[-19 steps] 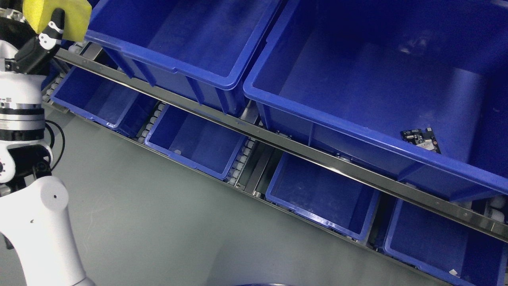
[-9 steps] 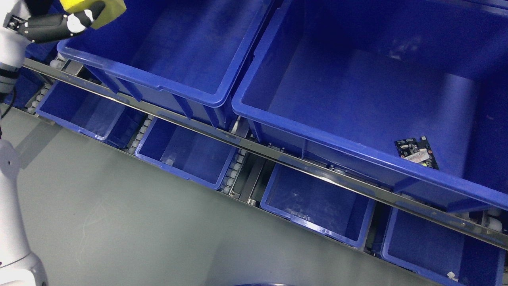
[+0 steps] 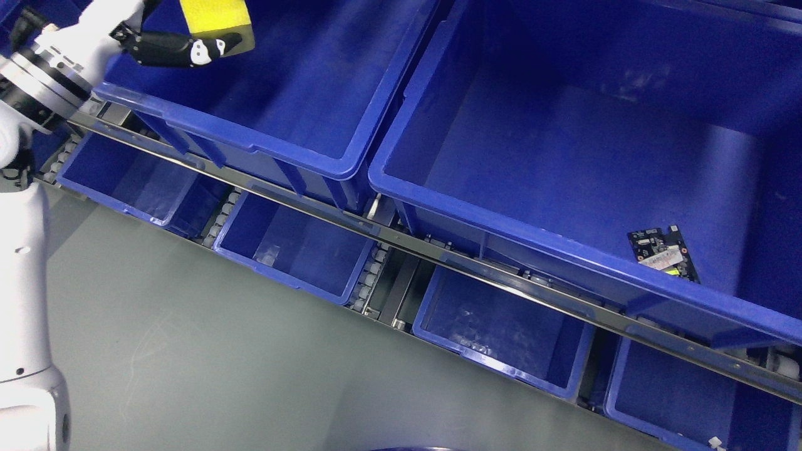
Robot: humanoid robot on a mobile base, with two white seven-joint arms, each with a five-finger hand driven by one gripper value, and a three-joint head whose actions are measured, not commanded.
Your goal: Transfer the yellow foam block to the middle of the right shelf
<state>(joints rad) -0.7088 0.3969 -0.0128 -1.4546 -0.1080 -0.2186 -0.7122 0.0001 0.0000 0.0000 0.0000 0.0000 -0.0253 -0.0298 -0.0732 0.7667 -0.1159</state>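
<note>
The yellow foam block (image 3: 215,17) is a bright yellow, matte slab with a flat face and squared lower corners; its top is cut off by the upper edge of the head view. Its visible lower edge runs roughly level, tilted slightly up toward the right, but with the top hidden its long axis cannot be told.

It hangs in the air at the top left, above the inside of the upper left blue bin (image 3: 269,81). The left robot hand (image 3: 172,45) is clamped on it: a black finger with a white tip (image 3: 202,50) lies across the block's lower edge. The white left arm (image 3: 28,263) rises along the left border.

Just beside that bin stands a larger blue bin (image 3: 583,156) holding a small dark circuit board (image 3: 664,254) near its front wall. Below a metal shelf rail (image 3: 438,254), smaller blue bins (image 3: 501,326) sit in a row.
</note>
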